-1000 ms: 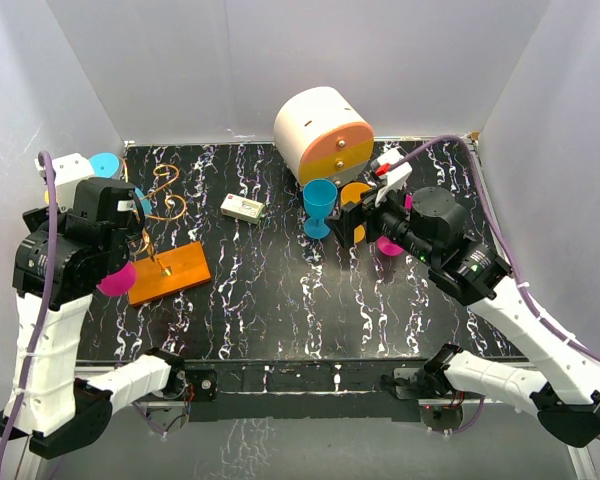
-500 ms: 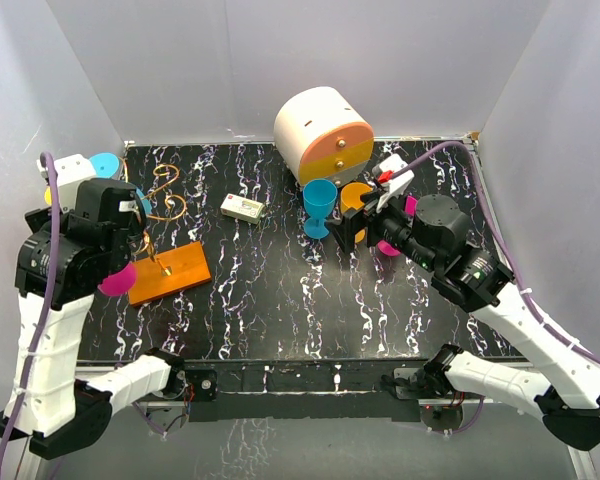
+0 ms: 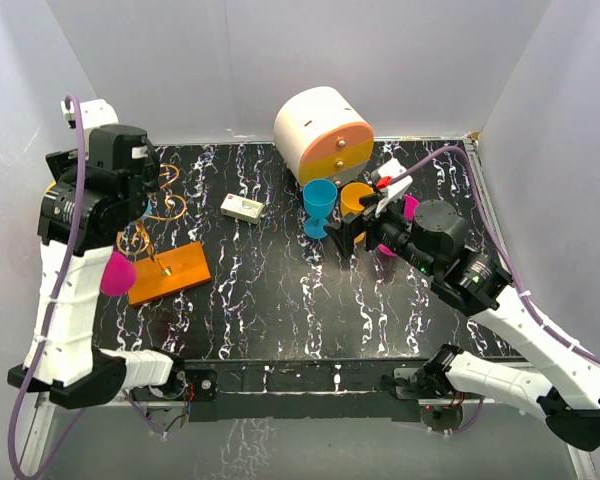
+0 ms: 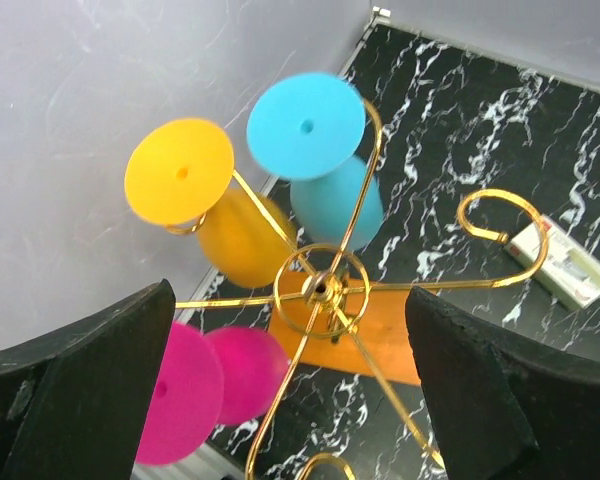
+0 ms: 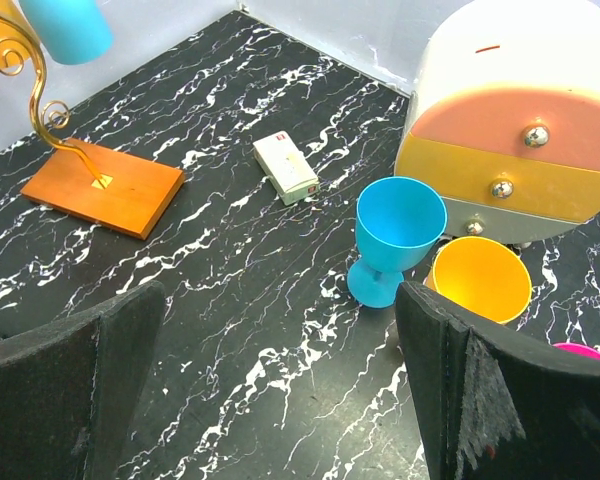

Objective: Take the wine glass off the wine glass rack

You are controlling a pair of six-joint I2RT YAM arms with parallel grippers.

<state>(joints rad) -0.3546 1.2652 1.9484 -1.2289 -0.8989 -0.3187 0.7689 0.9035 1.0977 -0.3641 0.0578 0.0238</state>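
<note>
Rack: wine glass rack on the left part of the table, orange base flat, gold hooks fanning out from the thin post.
On the hooks: cyan wine glass, yellow wine glass and magenta wine glass, each hung by its foot with the bowl pointing down.
Left side: left claw spread wide, empty, hovering right above the top of the post, touching nothing.
Right side: right claw spread wide, empty, well apart from the rack, facing the blue glass that stands near the round cabinet.
Step in hand: probably lining up on one hung glass; which one, impossible to tell yet.
Doing it well: shift off the post toward a single glass, bring one finger down each side of its stem or bowl, clear of the wire, close gently, then slide the foot out through the open end of the hook.
Risk: cyan and yellow bowls just beside each other; a snagged hook likely to tip the light rack.
</note>
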